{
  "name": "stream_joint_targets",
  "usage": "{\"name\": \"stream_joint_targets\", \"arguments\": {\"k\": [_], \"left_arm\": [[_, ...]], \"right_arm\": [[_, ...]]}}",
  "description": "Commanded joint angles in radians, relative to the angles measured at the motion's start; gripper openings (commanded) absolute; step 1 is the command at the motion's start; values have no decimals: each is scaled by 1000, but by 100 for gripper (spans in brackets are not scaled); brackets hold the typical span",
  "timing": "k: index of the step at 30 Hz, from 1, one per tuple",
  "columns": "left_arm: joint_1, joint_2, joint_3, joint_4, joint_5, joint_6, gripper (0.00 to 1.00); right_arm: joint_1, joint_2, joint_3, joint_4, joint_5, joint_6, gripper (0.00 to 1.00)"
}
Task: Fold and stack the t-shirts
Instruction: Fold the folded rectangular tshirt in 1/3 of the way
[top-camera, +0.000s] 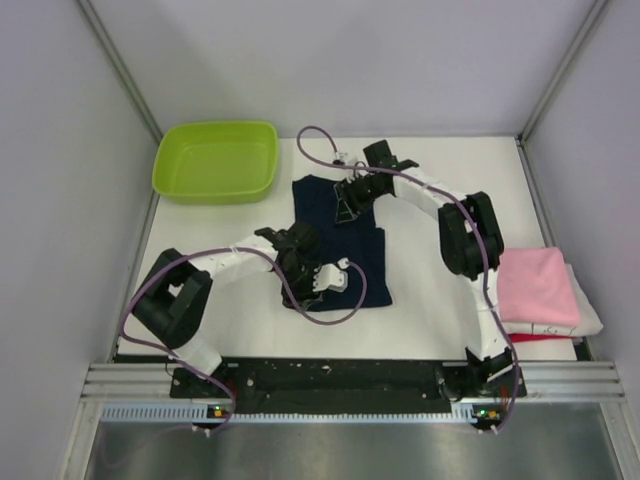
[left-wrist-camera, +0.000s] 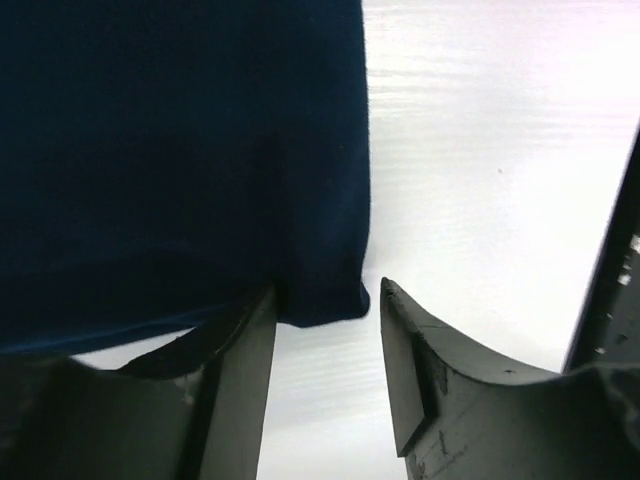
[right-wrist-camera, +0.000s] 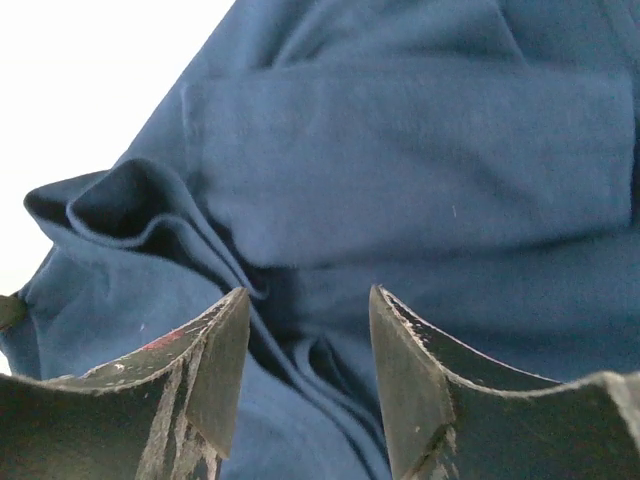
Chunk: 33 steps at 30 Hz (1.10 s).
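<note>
The dark navy t-shirt (top-camera: 345, 245) lies partly folded in the middle of the table. My left gripper (top-camera: 322, 282) is low at its near edge and open. In the left wrist view a corner of the navy shirt (left-wrist-camera: 318, 300) sits between the fingertips of the gripper (left-wrist-camera: 328, 296), with the cloth edge lying over the left finger (left-wrist-camera: 240, 350). My right gripper (top-camera: 348, 205) is open over the shirt's far part. In the right wrist view the gripper (right-wrist-camera: 308, 300) straddles a raised fold of the navy shirt (right-wrist-camera: 400, 170). A folded pink shirt (top-camera: 535, 285) lies on a white one (top-camera: 590, 318) and a red one (top-camera: 545, 338) at the right.
A lime green tub (top-camera: 217, 160) stands at the back left. Grey walls close in the white table (top-camera: 430, 300) on three sides. A purple cable (top-camera: 300, 300) loops from the left arm across the shirt's near edge.
</note>
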Motion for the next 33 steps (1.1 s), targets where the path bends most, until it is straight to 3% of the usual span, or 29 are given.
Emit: {"name": "stream_joint_targets", "arguments": {"k": [1, 4, 7, 10, 14, 18, 26, 28, 30, 33], "left_arm": [[8, -54, 121, -213, 26, 24, 52], [84, -59, 233, -262, 138, 1, 53], [198, -30, 325, -143, 220, -181, 53], [258, 68, 397, -41, 137, -408, 50], [260, 188, 448, 38, 61, -542, 52], [260, 230, 462, 123, -9, -570, 59], [260, 285, 468, 154, -59, -531, 59], [260, 285, 466, 154, -27, -524, 56], [260, 279, 462, 160, 3, -521, 50], [263, 270, 460, 145, 22, -498, 27]], "right_arm": [[-70, -228, -133, 127, 100, 163, 52], [-143, -340, -297, 236, 120, 315, 51], [-171, -407, -430, 279, 180, 330, 50], [-177, -413, -515, 287, 154, 333, 49], [-177, -390, -558, 327, 146, 358, 49], [-176, -353, -566, 351, 117, 375, 47], [-177, -289, -557, 333, 76, 396, 44], [-176, -276, -560, 331, 42, 395, 41], [-176, -272, -558, 324, 25, 393, 30], [-176, -273, -550, 299, 26, 381, 9]]}}
